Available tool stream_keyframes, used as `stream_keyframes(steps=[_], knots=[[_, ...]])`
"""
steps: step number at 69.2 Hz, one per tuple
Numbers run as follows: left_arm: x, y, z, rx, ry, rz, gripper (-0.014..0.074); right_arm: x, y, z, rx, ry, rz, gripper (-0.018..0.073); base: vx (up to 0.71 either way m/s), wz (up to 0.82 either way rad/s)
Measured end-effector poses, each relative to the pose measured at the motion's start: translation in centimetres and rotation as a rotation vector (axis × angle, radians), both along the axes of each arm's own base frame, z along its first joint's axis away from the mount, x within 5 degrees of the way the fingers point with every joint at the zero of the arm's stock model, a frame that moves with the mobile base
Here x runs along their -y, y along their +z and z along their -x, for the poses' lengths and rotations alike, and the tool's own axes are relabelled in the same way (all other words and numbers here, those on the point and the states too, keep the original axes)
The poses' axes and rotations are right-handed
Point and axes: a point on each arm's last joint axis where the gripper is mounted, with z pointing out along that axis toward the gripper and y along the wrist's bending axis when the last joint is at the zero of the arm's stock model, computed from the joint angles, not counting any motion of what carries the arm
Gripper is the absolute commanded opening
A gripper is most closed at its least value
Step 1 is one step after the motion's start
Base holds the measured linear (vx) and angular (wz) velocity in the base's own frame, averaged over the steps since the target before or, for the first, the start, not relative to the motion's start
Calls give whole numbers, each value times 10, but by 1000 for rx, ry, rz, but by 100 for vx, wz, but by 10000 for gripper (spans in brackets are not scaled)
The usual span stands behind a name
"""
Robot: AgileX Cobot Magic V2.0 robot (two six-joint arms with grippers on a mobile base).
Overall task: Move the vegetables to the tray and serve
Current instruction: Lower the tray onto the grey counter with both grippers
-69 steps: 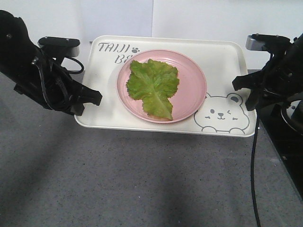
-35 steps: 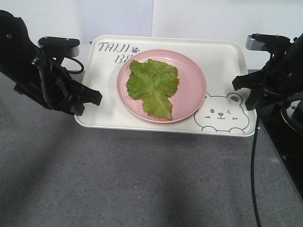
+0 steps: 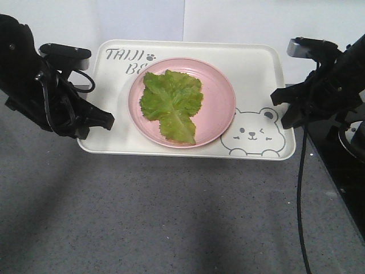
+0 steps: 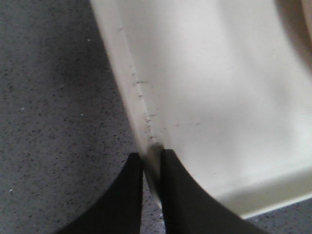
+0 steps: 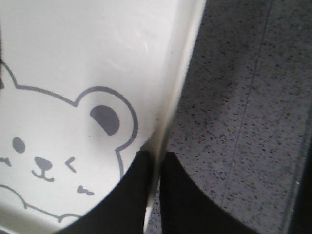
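The tray (image 3: pixel 259 63) lies with its long axis running left to right, the bear drawing (image 3: pixel 251 134) at its near right corner and the lettering at the far left. On it sits a pink plate (image 3: pixel 219 94) holding the lettuce (image 3: pixel 170 103), whose midrib runs far to near, narrow end nearest. The left gripper (image 4: pixel 152 168) is pinched on the tray's left rim, the right gripper (image 5: pixel 155 163) on its right rim.
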Motion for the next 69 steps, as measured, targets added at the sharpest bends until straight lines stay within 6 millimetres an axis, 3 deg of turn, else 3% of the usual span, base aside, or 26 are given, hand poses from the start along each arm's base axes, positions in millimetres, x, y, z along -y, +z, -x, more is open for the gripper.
stream_keyframes(steps=[19,37,69], knots=[[-5,-5,-4,-4,14,-68,-7,-7,-32,-19,-53,30,-59,-6,0,0],[2,-44,-22,-122,22,-112,-7,-7,-55,-29,-105,48,-51,-6,0,0],[9,-94,-36,-292,29,-150,-7,-6,-95,-38,-230,66,-25,-2,0,0]])
